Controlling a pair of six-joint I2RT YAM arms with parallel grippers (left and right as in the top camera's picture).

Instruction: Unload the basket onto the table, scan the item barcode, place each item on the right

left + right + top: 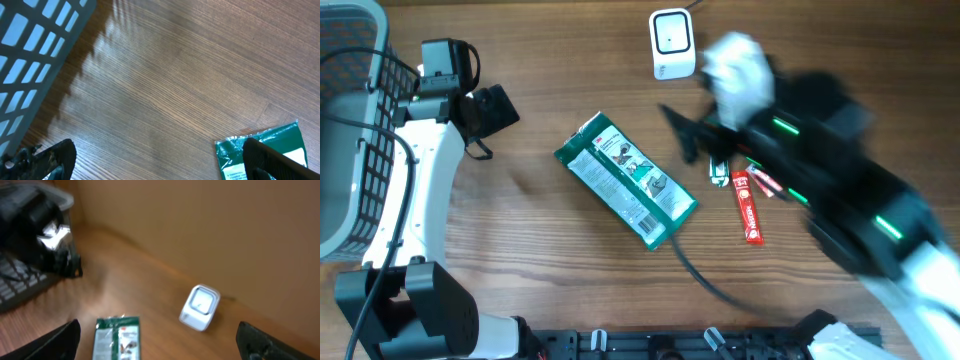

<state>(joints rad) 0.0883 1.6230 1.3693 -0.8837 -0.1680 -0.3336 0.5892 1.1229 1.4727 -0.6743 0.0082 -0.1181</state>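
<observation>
The item, a green and white packet (625, 180), lies flat and slanted in the middle of the table. The white barcode scanner (672, 45) stands at the table's far edge. My right gripper (692, 140) is blurred, open and holds nothing, hovering just right of the packet. In the right wrist view the packet (117, 337) and the scanner (200, 307) both lie ahead of the wide gripper (160, 342). My left gripper (500, 110) hangs open and empty to the left of the packet. Its wrist view shows the packet's corner (270, 136) behind its right finger (265, 160).
A grey mesh basket (350, 120) fills the left edge. A red sachet (749, 207) and a smaller red piece (767, 184) lie right of the packet, under the right arm. A black cable (705, 280) runs from the packet toward the near edge.
</observation>
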